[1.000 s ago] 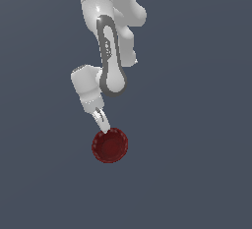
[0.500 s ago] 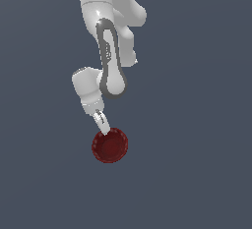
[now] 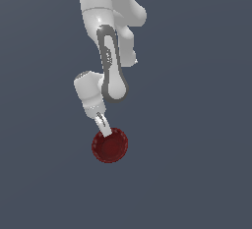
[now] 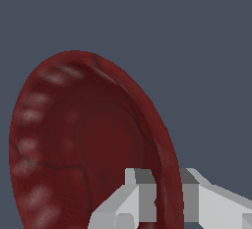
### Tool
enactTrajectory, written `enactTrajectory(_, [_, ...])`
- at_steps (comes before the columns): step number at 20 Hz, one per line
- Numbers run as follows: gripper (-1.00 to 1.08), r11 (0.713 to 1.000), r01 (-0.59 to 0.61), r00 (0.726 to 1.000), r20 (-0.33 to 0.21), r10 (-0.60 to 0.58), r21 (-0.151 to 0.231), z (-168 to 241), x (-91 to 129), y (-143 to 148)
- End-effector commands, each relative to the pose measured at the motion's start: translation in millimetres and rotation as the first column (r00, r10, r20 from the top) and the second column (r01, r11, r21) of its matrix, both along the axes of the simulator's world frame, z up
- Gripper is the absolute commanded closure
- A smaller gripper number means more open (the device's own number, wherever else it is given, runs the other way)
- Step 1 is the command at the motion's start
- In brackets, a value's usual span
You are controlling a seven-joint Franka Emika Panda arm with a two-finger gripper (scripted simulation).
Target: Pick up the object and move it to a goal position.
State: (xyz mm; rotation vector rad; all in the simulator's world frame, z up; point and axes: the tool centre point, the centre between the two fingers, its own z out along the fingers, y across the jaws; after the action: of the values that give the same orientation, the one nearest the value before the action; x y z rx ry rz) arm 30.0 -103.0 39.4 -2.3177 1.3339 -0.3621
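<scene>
White arm (image 3: 110, 51) reaches down from top of exterior view. Hand (image 3: 105, 130) clamped on rim of dark red bowl (image 3: 110, 146), at edge nearest arm. Wrist view: one finger (image 4: 127, 202) inside bowl (image 4: 83, 144), other outside, ribbed rim wall pinched between them. Surroundings plain grey-blue; cannot tell whether bowl rests on anything

A flat, even slate-grey backdrop (image 3: 197, 125) is filling the whole exterior view, showing no seam between wall and floor, no furniture and no window. The same plain grey-blue surface (image 4: 197, 36) is showing in the wrist view. Light is falling softly and evenly, casting no visible shadow on the grey.
</scene>
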Motion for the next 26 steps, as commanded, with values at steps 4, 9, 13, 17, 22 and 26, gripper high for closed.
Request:
enactTrajectory(4, [1.08, 1.0, 0.001, 1.0, 0.0, -0.001, 0.0, -0.3, 0.1, -0.2])
enactTrajectory(9, [1.08, 1.0, 0.0, 1.0, 0.001, 0.0, 0.0, 0.3, 0.1, 0.0])
enactTrajectory(13, [1.08, 1.0, 0.0, 1.0, 0.001, 0.0, 0.0, 3.2, -3.7, -0.8])
enactTrajectory(17, [1.08, 1.0, 0.0, 1.0, 0.0, 0.0, -0.001, 9.9, -12.9, -2.3])
enactTrajectory(22, [1.08, 1.0, 0.0, 1.0, 0.0, 0.0, -0.003, 24.6, -32.3, -5.9])
enactTrajectory(26, [1.08, 1.0, 0.0, 1.0, -0.001, 0.0, -0.004, 41.1, -54.2, -9.9])
